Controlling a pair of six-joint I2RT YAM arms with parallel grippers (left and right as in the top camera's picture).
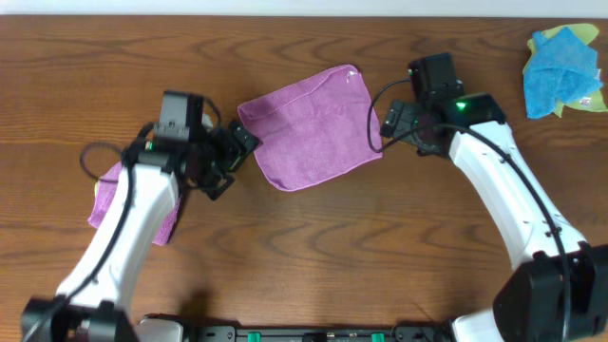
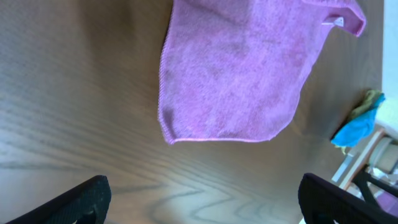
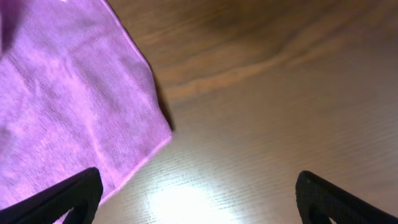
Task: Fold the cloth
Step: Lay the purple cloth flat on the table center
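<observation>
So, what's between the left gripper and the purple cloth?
Only bare table separates the left gripper from the cloth, clearest in the left wrist view.

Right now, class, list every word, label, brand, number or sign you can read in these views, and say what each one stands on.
No text can be read in any view.
The small white tag at a corner of the purple cloth is too small and blurred to read.

Wooden table (image 1: 313, 247) holds purple cloth (image 1: 309, 128) and blue cloth (image 1: 559, 68).

Blue cloth (image 1: 556, 71) bunched against yellow-green cloth (image 1: 581, 106)
</observation>
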